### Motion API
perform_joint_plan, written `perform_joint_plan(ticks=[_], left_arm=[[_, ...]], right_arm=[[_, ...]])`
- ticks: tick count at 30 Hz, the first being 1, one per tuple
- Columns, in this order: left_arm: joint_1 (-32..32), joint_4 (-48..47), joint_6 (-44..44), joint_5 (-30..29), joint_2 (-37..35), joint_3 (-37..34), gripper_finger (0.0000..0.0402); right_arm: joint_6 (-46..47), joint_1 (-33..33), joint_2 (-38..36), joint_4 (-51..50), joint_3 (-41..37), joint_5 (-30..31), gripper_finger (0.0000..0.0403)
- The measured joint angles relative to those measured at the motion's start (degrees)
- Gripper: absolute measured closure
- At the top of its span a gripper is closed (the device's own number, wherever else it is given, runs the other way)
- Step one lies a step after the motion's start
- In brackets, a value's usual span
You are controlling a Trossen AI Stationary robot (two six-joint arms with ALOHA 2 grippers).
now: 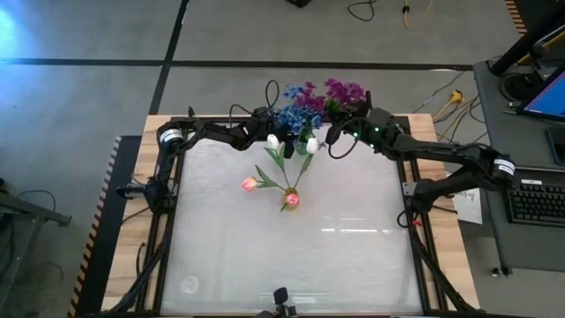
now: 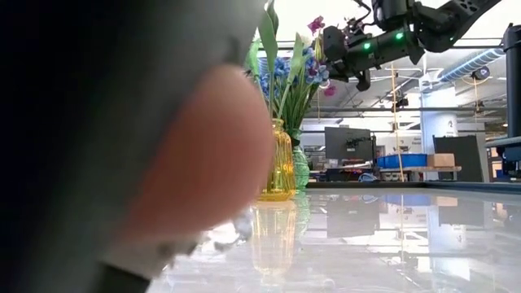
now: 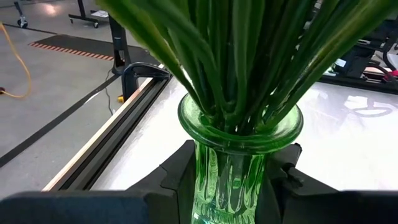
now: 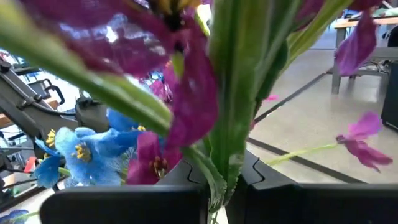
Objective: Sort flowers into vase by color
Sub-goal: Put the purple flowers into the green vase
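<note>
**Purple sprig pinched at the stem, green vase steadied**

At the back of the counter point(image 1: 353, 256), the right jaws were shut tight on the green stem of a purple sprig point(image 4: 233, 124). They held it low on the stalk, with the blossoms fanning out above and blue blossoms point(image 1: 296, 117) just beside them. The left jaws were part-closed around the green vase point(image 3: 230, 168), one on each side of its ribbed body below the flared rim and apparently pressing on the glass. A thick bundle of stems stood in the vase's mouth. Nearer the middle of the counter, well apart from both arms, a yellow vase point(image 2: 278, 163) held white tulips point(image 1: 274, 140) and pink tulips point(image 1: 250, 184).

The sprig looked very light, and its thin stalk would probably bend rather than stay straight. The petals looked like soft fabric that would crush or snag on neighbouring blooms. The bare stem was therefore the sensible place to hold it, low enough to steer the tip but clear of the blossoms.

The vase looked like glass, which would make it hard, smooth and likely slippery. With tall stems loading its top, it seemed prone to tipping. A hold across the ribbed body, as here, seemed safer than one at the rim.
</note>
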Motion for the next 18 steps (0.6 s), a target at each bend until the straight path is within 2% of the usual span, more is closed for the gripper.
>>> perform_joint_plan(ticks=[18], left_arm=[[-0.1, 0.1, 0.3, -0.7, 0.1, -0.1, 0.0303]], right_arm=[[-1.6, 2.8, 1.9, -0.2, 0.1, -0.5, 0.0390]])
